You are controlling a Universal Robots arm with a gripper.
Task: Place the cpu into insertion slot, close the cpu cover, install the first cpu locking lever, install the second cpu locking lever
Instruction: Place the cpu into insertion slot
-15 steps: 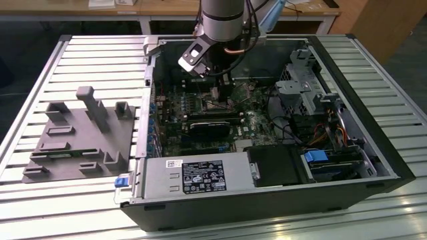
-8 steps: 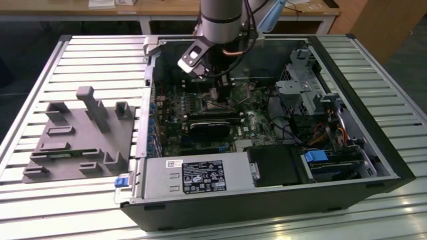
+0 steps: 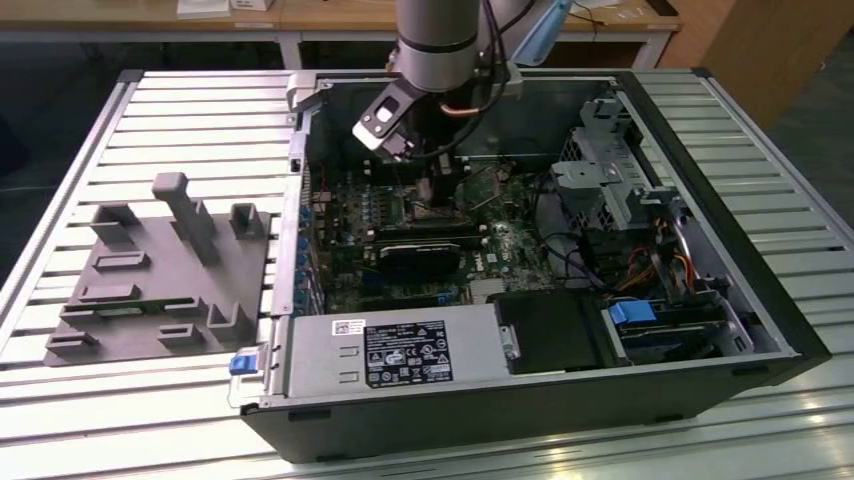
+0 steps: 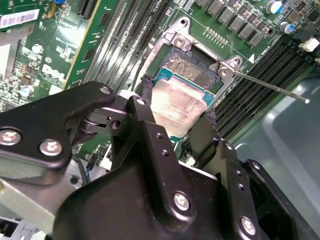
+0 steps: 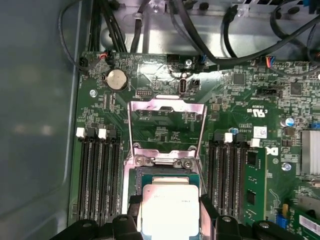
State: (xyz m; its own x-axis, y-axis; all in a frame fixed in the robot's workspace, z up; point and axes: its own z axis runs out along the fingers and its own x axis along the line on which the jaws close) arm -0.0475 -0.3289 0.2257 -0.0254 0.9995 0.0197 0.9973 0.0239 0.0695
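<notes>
The gripper [image 4: 177, 105] is clamped on the cpu [image 5: 170, 212] by two opposite edges, just over the insertion slot [image 4: 192, 67] — whether the two touch I cannot tell. To seat it well, I'd keep the chip level and square to the socket frame and lower it without pressing. The cpu cover [image 5: 167, 105] stands open beyond, with one locking lever [image 4: 270, 87] swung clear.

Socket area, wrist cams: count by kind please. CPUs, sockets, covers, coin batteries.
cpu: 1, held by the gripper over the socket
socket: 1
cover: 1, standing open
coin battery: 1
Total: 4
</notes>
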